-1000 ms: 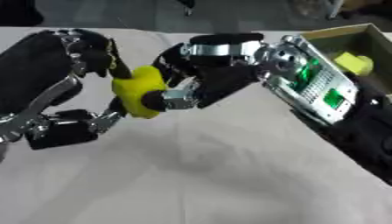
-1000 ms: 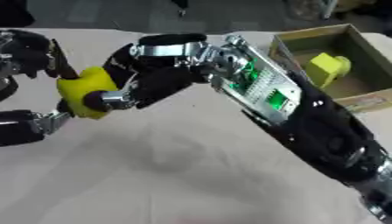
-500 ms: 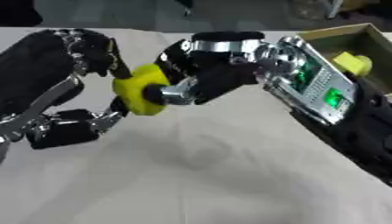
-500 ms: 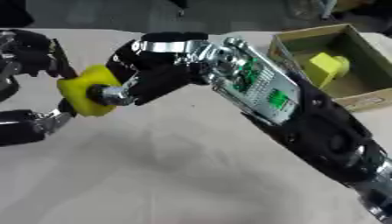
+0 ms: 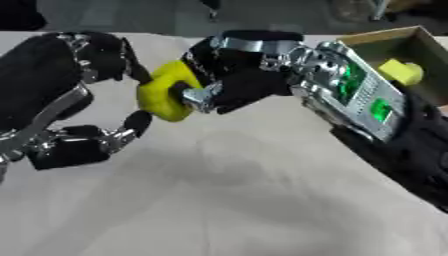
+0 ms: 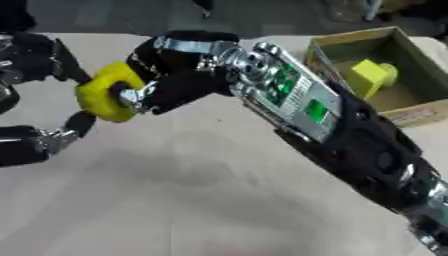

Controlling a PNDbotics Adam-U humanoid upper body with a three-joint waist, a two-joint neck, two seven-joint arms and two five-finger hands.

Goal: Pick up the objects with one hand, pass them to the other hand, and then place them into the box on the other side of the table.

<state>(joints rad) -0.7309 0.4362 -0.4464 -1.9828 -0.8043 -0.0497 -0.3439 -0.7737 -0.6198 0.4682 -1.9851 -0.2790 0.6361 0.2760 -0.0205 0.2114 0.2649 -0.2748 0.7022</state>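
A yellow block (image 5: 166, 92) hangs above the table between my two hands. My right hand (image 5: 236, 82) reaches in from the right and is shut on it, with its fingers curled over the block's right side and its thumb pressed on the near face. My left hand (image 5: 61, 85) is spread open on the block's left. An upper finger (image 5: 131, 70) touches the block's edge and the thumb (image 5: 131, 125) sits just below it. The cardboard box (image 6: 343, 47) stands at the far right, with another yellow block (image 6: 372, 75) inside.
A pale cloth covers the table (image 5: 219, 200). My right forearm (image 6: 315, 110) crosses diagonally from the lower right, passing close to the box's left wall.
The yellow block has risen slightly and shifted right with my right hand closing further on it. My left hand's thumb sits just below the block's underside.
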